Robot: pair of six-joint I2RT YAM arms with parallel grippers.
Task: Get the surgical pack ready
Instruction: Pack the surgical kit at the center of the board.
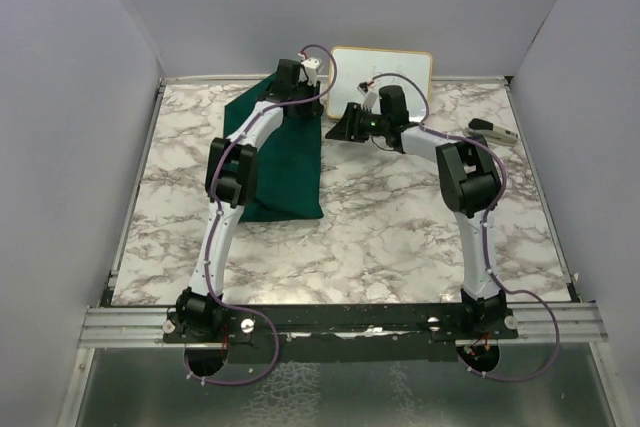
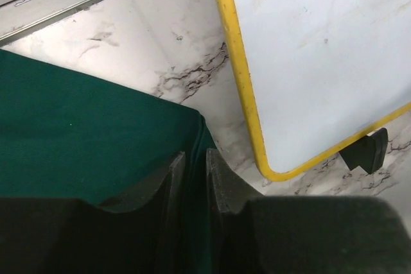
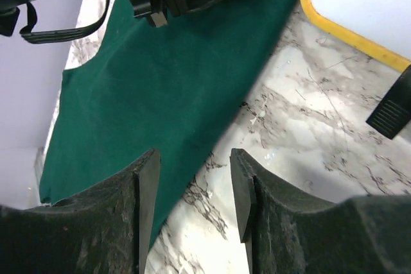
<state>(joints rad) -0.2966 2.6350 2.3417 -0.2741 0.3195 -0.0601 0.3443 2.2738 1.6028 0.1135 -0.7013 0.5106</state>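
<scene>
Left gripper nearly closed, seemingly pinching the cloth corner; next I'd lift it to unfold.

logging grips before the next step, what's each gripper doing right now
left gripper: nearly closed over the green cloth edge; firm hold cannot be told
right gripper: open, holding nothing

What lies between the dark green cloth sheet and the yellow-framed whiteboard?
Only bare marble tabletop separates the dark green cloth sheet from the yellow-framed whiteboard; the left wrist view shows it.
</scene>
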